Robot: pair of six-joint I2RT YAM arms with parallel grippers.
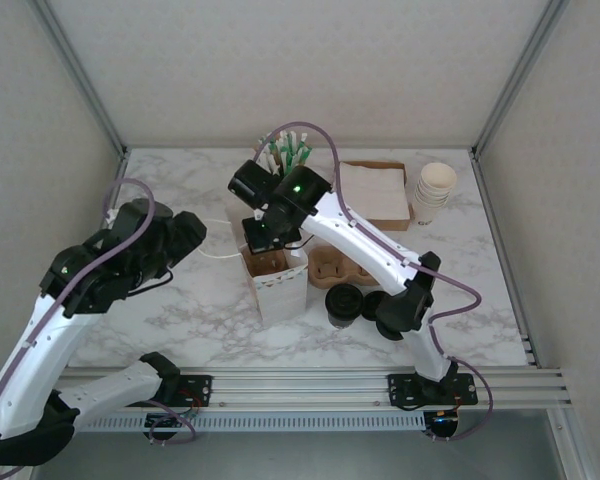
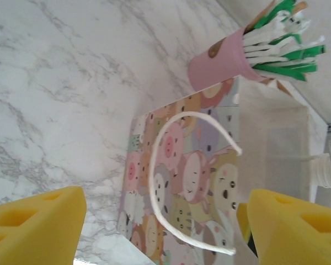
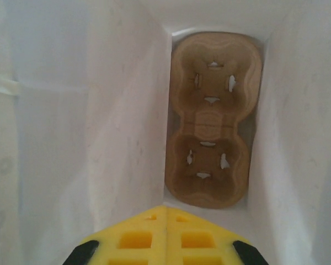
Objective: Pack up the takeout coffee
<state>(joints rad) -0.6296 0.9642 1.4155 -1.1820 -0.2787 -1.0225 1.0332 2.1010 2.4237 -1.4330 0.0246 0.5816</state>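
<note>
Your right gripper (image 3: 165, 223) hangs just over the mouth of the white paper bag (image 1: 280, 285) printed with pastel cartoon animals. The bag stands upright near the middle of the white marbled table (image 1: 180, 300). The gripper's yellow foam pads (image 3: 138, 237) are pressed flat together with nothing between them. Its wrist camera looks straight down between the bag's white walls. There a brown moulded-cardboard two-cup carrier (image 3: 209, 121) lies flat on the bottom, its two sockets facing up.

Your left gripper (image 2: 165, 226) is spread wide and grasps nothing, with its yellow fingers (image 2: 33, 221) at either edge of the wrist view. It faces the printed side of the bag from the left and stands apart from it. The bag's white cord handle (image 2: 160, 182) loops out toward it.

Behind the bag stands a pink paper cup (image 2: 218, 63) stuffed with green-and-white wrapped straws (image 2: 281, 49).

From overhead, a second brown cardboard carrier (image 1: 340, 268) lies on the table just right of the bag. In front of it sits a black-lidded coffee cup (image 1: 343, 303). The dark round shape beside that may be another cup, but the right arm's elbow crowds it and you cannot be sure.

Farther back on the right are a shallow cardboard box of white napkins (image 1: 375, 190) and a stack of white paper cups (image 1: 432, 192).
</note>
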